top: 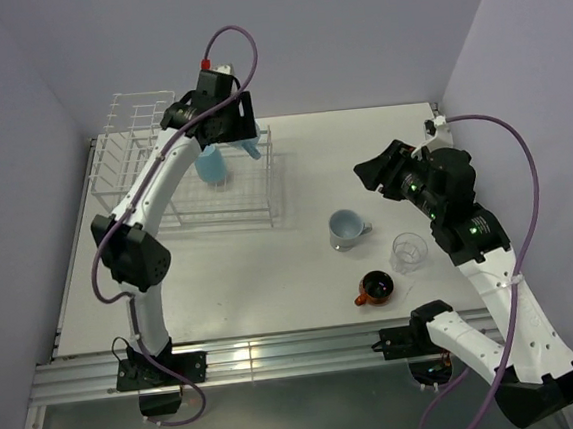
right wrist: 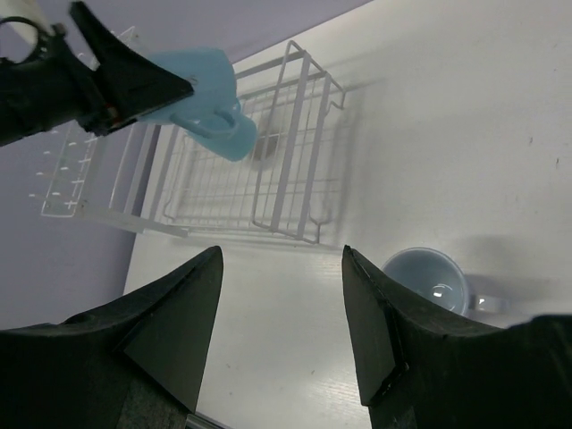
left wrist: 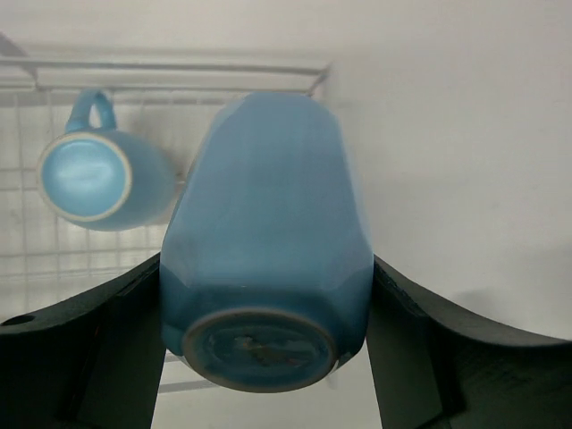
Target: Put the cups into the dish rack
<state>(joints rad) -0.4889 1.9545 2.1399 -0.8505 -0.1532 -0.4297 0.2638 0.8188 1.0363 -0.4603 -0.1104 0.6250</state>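
Note:
My left gripper (top: 243, 128) is shut on a light blue mug (left wrist: 268, 250), held bottom toward the camera above the right end of the white wire dish rack (top: 235, 194). A second light blue mug (top: 211, 166) lies inside the rack; it also shows in the left wrist view (left wrist: 98, 174). My right gripper (top: 368, 172) is open and empty above the table, right of the rack. The pale grey-blue mug (top: 346, 228), the clear glass tumbler (top: 408, 252) and the orange-red cup (top: 376, 288) stand on the table near the right arm.
The rack's taller upright grid (top: 133, 122) stands at its left end by the purple wall. In the right wrist view the rack (right wrist: 286, 179), the held mug (right wrist: 207, 96) and the grey-blue mug (right wrist: 429, 281) show beyond my open fingers (right wrist: 179, 304).

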